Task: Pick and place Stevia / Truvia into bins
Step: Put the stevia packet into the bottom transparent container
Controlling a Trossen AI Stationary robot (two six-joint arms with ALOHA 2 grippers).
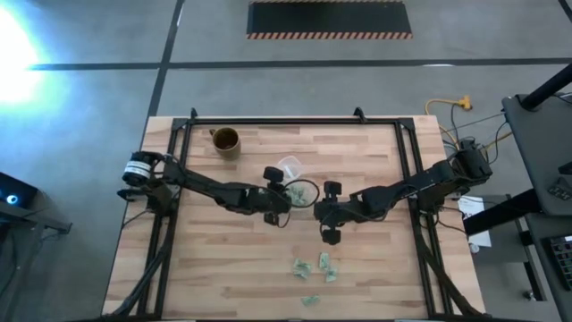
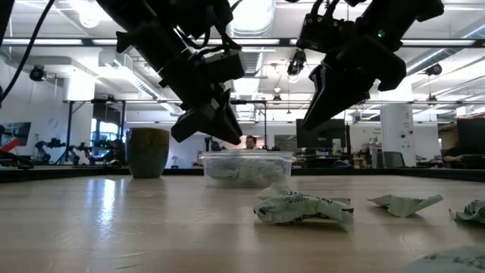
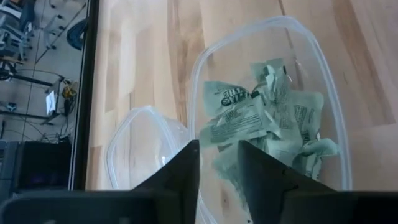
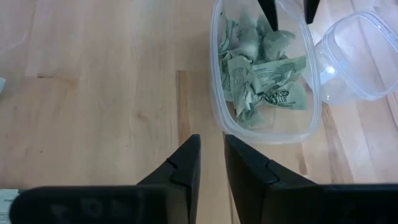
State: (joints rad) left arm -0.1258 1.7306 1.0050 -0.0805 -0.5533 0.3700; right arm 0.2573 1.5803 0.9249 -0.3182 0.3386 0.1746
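1. The left gripper [image 1: 284, 199] hangs over the near rim of the clear container [image 1: 302, 193]. In the left wrist view its fingers [image 3: 180, 171] stand slightly apart with nothing between them, and the container lies directly ahead of their tips.
2. The container [image 3: 323, 81] holds a crumpled heap of pale green and white Stevia packets [image 3: 261, 124], piled loosely against one another.
3. Just beside the container, to its right in the right wrist view, sits a smaller clear round cup [image 3: 140, 149], touching or nearly touching its wall.
4. The right gripper [image 1: 327, 213] hovers above bare wood just short of the container's other side. Its fingers [image 4: 183, 165] are parted by a narrow gap and hold nothing.
5. In the right wrist view the container [image 4: 219, 93] lies ahead of that gripper, with the left gripper's fingertips [image 4: 268, 11] showing over its far end.
6. Loose packets [image 1: 315, 266] lie scattered on the table [image 1: 197, 268], well apart from both grippers, on the side of the right gripper away from the container.
7. A brown mug [image 1: 225, 140] stands beyond the left gripper, well apart from it.
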